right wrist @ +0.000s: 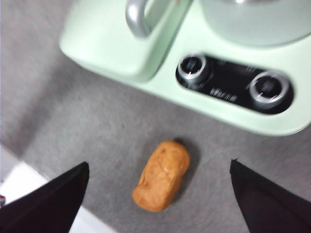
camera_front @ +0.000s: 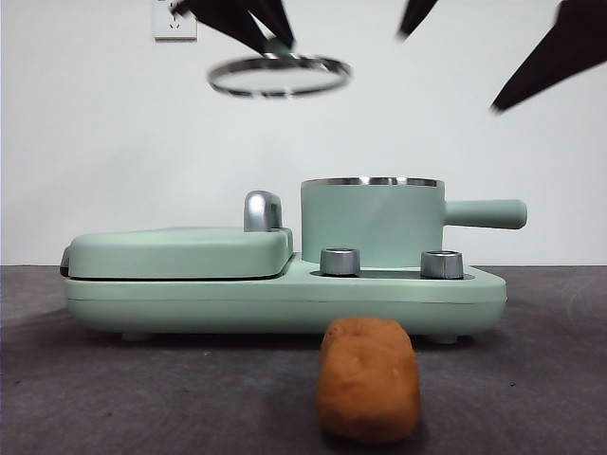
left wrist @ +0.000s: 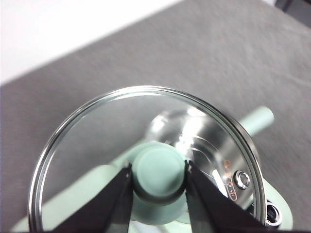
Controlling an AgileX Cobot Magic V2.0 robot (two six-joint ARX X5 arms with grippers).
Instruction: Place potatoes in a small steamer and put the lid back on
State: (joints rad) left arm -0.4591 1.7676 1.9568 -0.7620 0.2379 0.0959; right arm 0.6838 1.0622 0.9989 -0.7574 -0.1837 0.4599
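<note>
Front view: the lid (camera_front: 279,76) hangs in the air, high above the flat green griddle (camera_front: 180,251) and off to one side of the small steamer (camera_front: 372,223), held by its knob under a dark gripper at the top edge. The steamer stands open on the mint-green cooker base (camera_front: 285,299), steel rim up, its straight side handle (camera_front: 486,213) pointing away from the griddle. Two steel dials (camera_front: 340,262) sit on the base in front of the pot. The potato (camera_front: 368,379) lies on the grey counter (camera_front: 142,398), just in front of the base and apart from it. Two more dark finger tips (the other arm's) show at the top corner above the handle side.

Left wrist view: the left gripper (left wrist: 158,171) has its fingers (left wrist: 112,201) pinching the lid's mint-green knob (left wrist: 158,170) from both sides. Through the glass the steamer's shiny inside shows below, offset from the lid's centre.

Right wrist view: the right gripper (right wrist: 159,167) hovers over the counter with its fingers spread wide and nothing between them. The potato (right wrist: 162,175) lies on the counter below the gap, clear of both fingers, near the base's dial panel.
</note>
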